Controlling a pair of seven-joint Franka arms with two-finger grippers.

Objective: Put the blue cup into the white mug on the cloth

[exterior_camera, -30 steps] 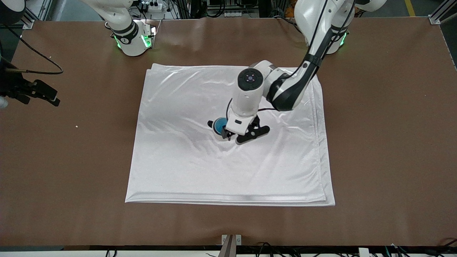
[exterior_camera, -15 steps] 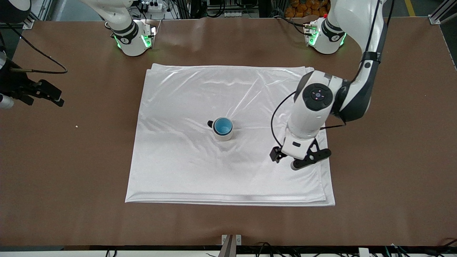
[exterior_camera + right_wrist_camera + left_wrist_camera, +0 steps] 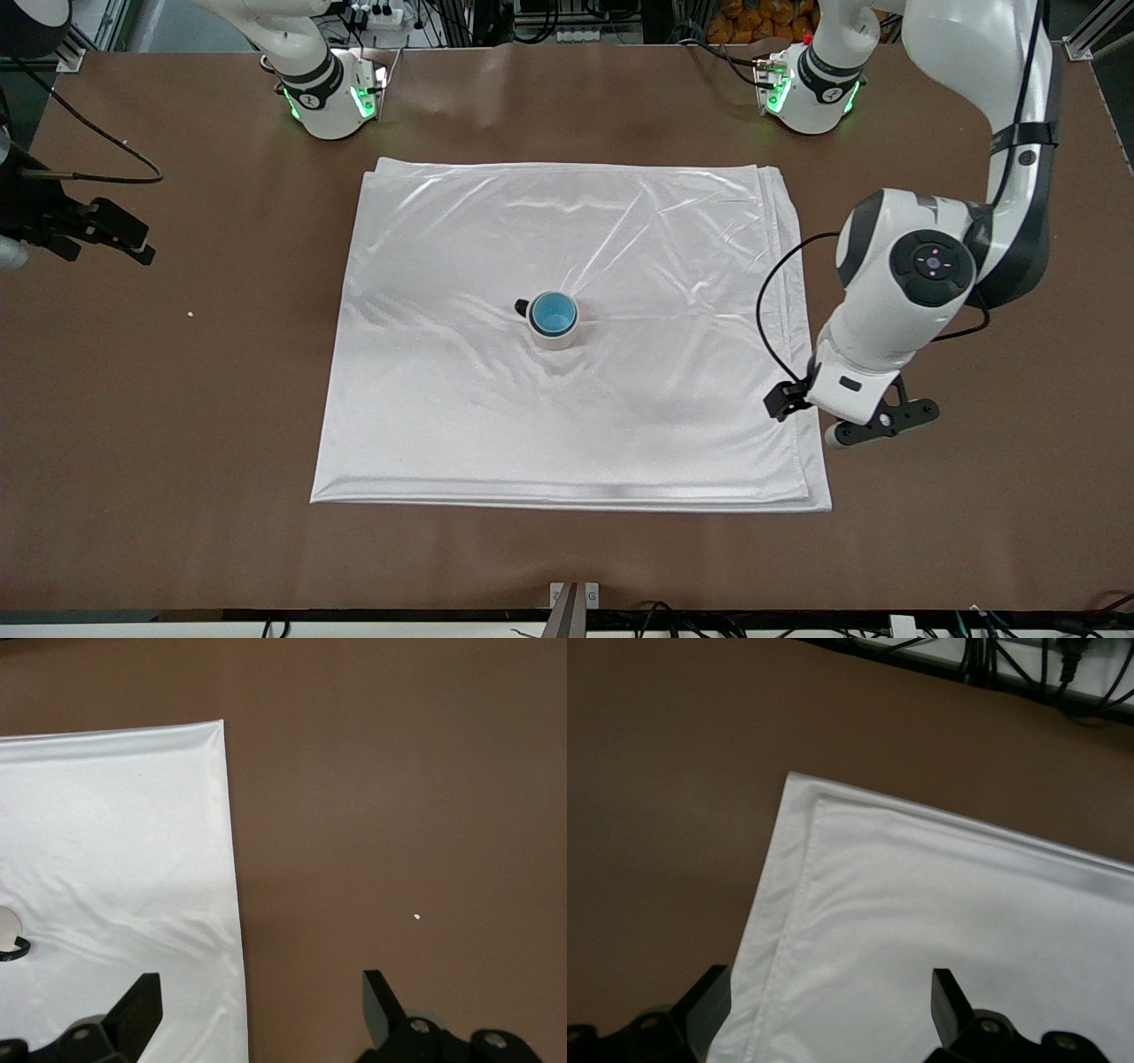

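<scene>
A brown table (image 3: 974, 549) fills most of the frame. A small white speck (image 3: 190, 314) lies on it at the left of the frame. A black cable (image 3: 97, 142) curves across the upper left corner.

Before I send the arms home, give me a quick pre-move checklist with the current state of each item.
1. blue cup seated inside white mug: ok.
2. Mug upright on cloth: ok.
3. left gripper empty, fingers open, over the cloth's edge at the left arm's end: ok.
4. right gripper open and empty, over the cloth's edge at the right arm's end: ok.
5. Both grippers apart from the mug: ok.
</scene>
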